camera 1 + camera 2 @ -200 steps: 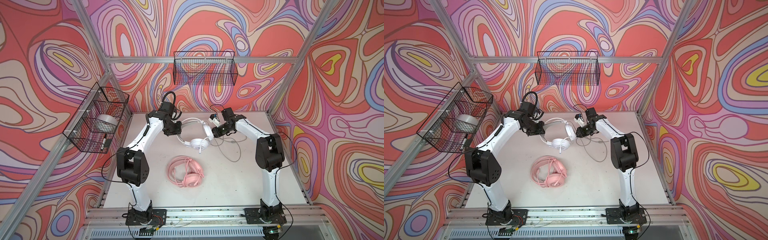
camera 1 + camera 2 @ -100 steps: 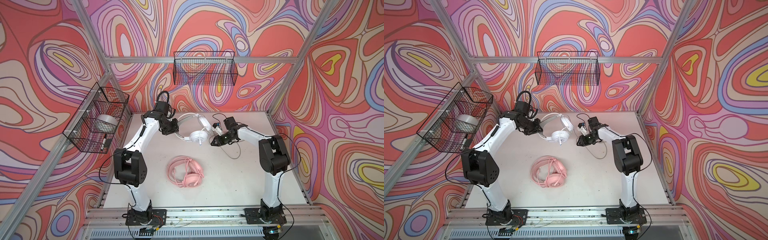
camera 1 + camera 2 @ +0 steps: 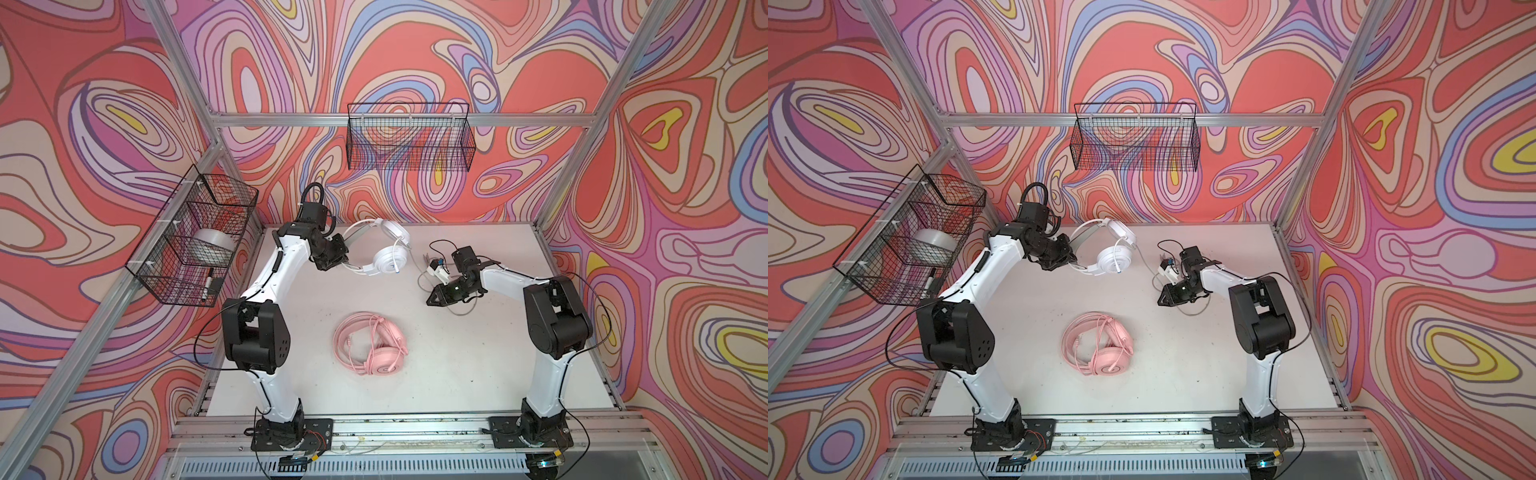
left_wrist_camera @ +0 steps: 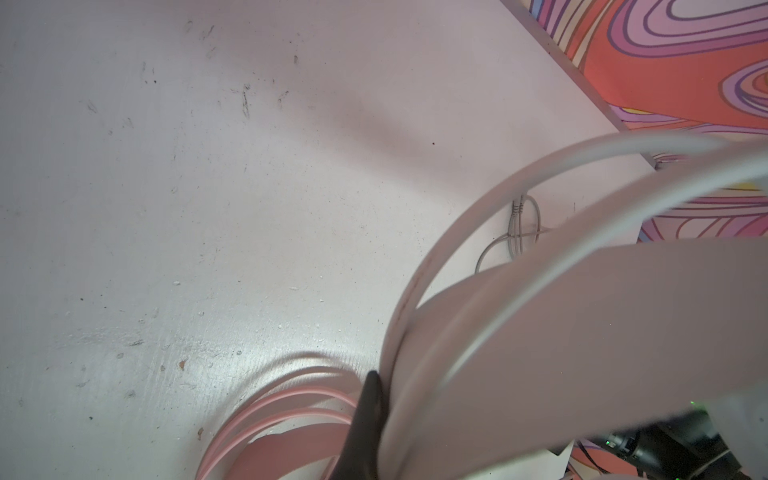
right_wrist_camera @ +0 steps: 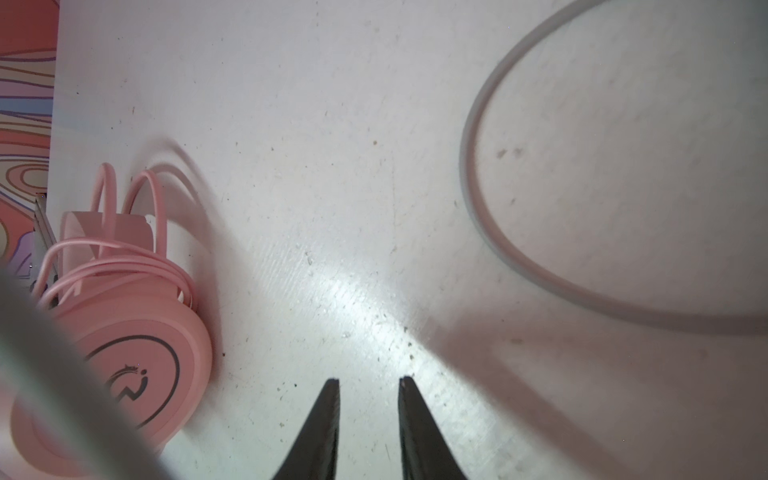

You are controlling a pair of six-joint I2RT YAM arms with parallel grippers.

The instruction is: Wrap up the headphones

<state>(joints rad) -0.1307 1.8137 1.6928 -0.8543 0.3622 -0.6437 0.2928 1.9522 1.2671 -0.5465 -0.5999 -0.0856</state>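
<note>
My left gripper (image 3: 343, 262) is clamped on the headband of the white headphones (image 3: 388, 261), ear cups just beyond it; my right gripper (image 5: 368, 384) stands slightly apart, holding nothing; the grey cable (image 5: 471, 199) loops on the table (image 5: 332, 166) ahead of its tips; the pink headphones (image 5: 124, 332), cable wound, lie nearby.

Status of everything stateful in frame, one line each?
left gripper: shut on white headphones, at the headband.
right gripper: open, empty, low over table.
white headphones: held up by headband, cable not wrapped.
grey cable: loose, looping on table.
pink headphones: lying on table, cable coiled around them.
</note>
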